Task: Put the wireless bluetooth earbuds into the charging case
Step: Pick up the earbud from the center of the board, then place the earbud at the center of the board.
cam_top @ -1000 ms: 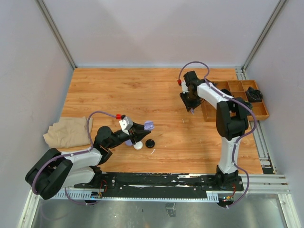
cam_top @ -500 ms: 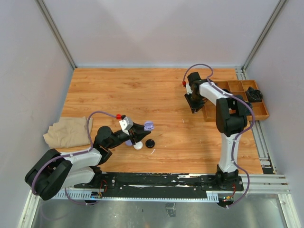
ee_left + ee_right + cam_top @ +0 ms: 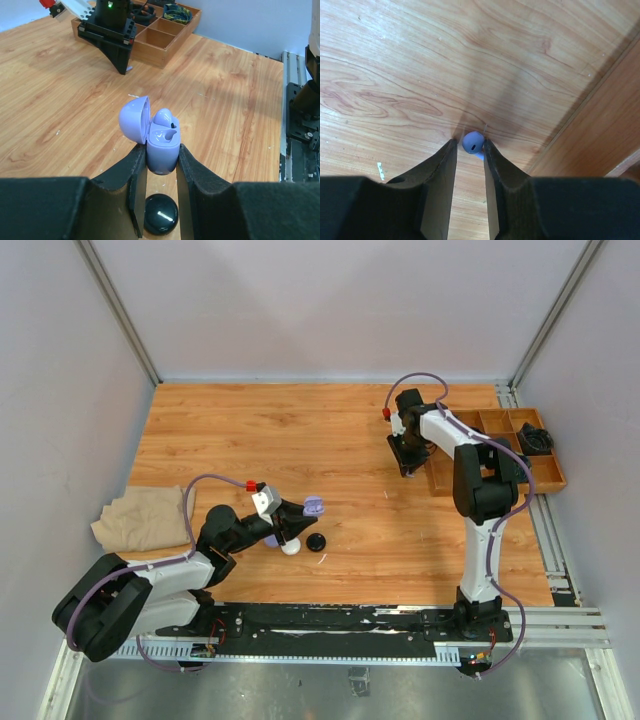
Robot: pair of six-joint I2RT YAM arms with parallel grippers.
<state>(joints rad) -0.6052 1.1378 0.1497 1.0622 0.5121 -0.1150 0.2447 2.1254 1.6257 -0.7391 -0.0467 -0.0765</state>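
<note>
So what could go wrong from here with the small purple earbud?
The earbud sits only at the very tips of the right jaws, so it may slip out when lifted. The wooden tray stands close beside it and may catch the jaws. The open case in the left jaws has only one free slot.

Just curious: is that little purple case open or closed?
Open: the purple case, clamped in the left gripper, has its lid swung back, showing one earbud seated inside.

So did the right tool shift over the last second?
Yes: the right tool moved slightly right, closer to the wooden tray, now pinching the lavender earbud.
</note>
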